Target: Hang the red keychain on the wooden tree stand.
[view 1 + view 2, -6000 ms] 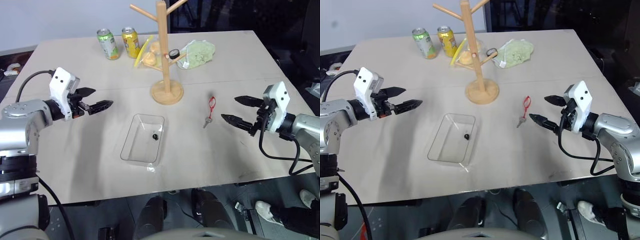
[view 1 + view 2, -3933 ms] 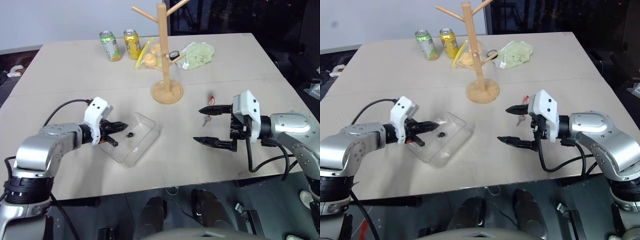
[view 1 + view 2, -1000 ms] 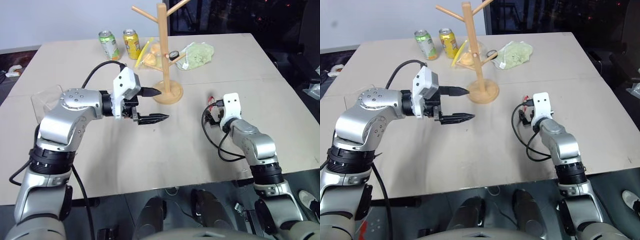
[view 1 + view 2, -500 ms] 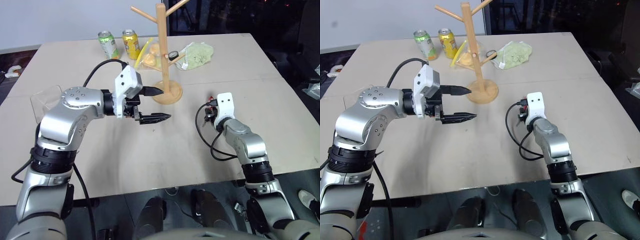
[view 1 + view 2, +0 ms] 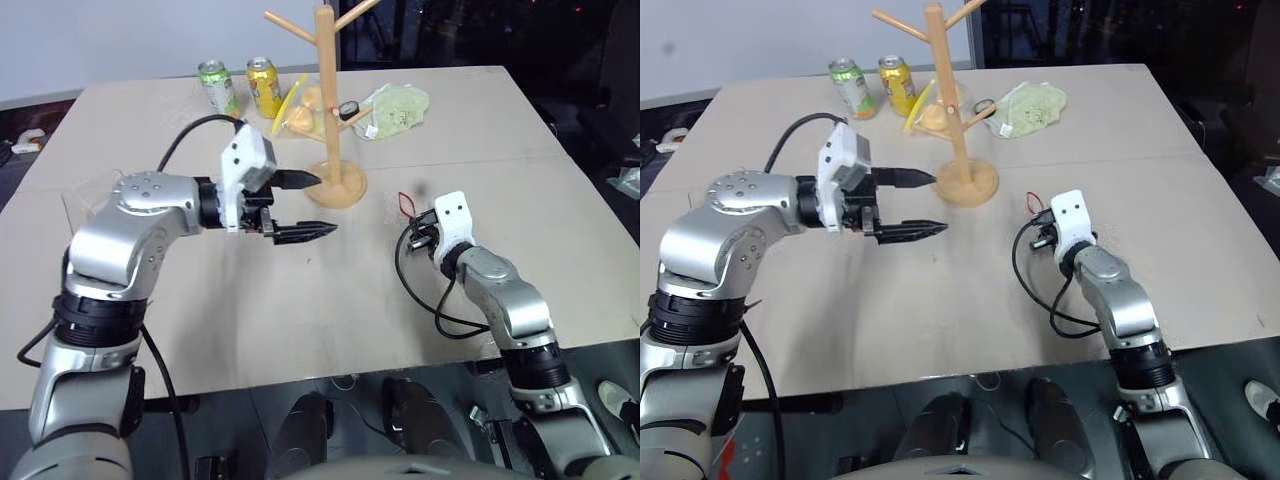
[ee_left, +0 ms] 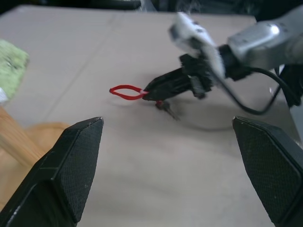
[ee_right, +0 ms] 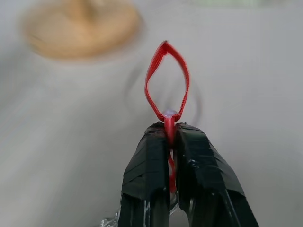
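My right gripper [image 7: 168,130] is shut on the red keychain [image 7: 165,75], pinching the cord just below its loop. The loop [image 5: 405,203] sticks out past the fingertips, lifted a little off the table, and the small metal key piece [image 6: 165,107] dangles under the fingers. The wooden tree stand [image 5: 323,90] rises on its round base [image 5: 335,188] at mid table, left of and beyond the keychain. My left gripper [image 5: 328,205] hovers open and empty in front of the base, pointing toward the right gripper [image 6: 163,88].
A green can [image 5: 213,85] and a yellow can [image 5: 263,85] stand at the back left. A yellow snack bag [image 5: 298,112] and a green bag [image 5: 395,108] lie behind the stand; a small dial [image 5: 348,109] hangs on a peg. A clear tray [image 5: 85,200] sits far left.
My right gripper closed on the red keychain and raised it off the table, drawing it slightly back and left as the wrist turned. The left gripper stayed open and moved across toward the middle.
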You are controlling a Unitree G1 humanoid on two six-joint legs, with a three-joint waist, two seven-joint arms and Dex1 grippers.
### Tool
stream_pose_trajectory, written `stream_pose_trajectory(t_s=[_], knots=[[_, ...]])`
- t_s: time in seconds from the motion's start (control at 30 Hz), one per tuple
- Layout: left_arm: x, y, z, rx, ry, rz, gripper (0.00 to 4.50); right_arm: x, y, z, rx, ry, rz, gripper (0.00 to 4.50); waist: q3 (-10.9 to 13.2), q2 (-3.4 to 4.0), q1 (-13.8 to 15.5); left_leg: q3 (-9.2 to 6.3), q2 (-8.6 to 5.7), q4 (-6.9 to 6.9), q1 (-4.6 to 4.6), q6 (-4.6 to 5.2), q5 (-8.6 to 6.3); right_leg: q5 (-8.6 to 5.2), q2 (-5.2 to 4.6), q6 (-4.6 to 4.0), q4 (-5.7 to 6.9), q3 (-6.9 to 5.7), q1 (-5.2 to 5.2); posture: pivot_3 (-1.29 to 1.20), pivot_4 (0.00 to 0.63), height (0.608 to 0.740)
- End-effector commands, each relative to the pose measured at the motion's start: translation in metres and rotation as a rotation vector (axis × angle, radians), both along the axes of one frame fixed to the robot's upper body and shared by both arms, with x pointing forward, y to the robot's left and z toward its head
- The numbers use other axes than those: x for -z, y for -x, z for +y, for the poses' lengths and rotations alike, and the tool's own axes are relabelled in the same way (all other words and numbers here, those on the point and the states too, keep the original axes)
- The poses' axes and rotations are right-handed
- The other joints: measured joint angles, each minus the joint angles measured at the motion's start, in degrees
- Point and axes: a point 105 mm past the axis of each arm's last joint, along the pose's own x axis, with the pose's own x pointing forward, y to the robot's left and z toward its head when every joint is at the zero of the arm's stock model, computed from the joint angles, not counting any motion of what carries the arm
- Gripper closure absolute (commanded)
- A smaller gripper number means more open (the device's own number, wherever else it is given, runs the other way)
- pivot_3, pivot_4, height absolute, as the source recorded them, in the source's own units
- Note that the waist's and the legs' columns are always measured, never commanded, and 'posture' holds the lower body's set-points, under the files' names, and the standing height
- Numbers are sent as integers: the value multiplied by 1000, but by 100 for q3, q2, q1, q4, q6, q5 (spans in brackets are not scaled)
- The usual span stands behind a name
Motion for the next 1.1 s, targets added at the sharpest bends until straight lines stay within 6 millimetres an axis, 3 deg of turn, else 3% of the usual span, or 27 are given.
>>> stream_pose_trajectory(t_s=[0.03, 0.27, 0.5, 0.77, 1.1], knots=[[-28, 5, 7, -39, 77, -54, 0, -48, 18, 15, -125, -36, -237, 4403, 0, 0, -9, -1, 3, 0, 0, 0, 0, -2, 3, 3, 0, -1, 0, 0, 150, 740], [-50, 11, 21, -163, 188, -109, 0, -82, 32, 36, -205, 14, -515, 4403, 0, 0, 15, -2, 6, 1, 4, -1, 1, -2, 4, 3, 5, -2, 1, 0, 150, 740], [-66, 11, 35, -256, 271, -145, 0, -120, 16, 59, -158, -63, -692, 4403, 0, 0, 15, -5, 7, 0, 8, -16, 9, 2, 5, -2, 11, -2, 0, 0, 150, 740], [-63, 8, 35, -292, 296, -155, 0, -115, 3, 85, -221, -67, -684, 4403, 0, 0, 29, -8, -4, -1, 3, -19, 10, 3, -7, -5, 6, -2, 1, 0, 150, 740], [-63, 7, 31, -291, 306, -158, 0, -112, -18, 89, -188, -98, -579, 4403, 0, 0, 16, -11, -1, -4, 5, -26, 15, 4, -2, -6, 9, -5, 0, 0, 150, 740]])
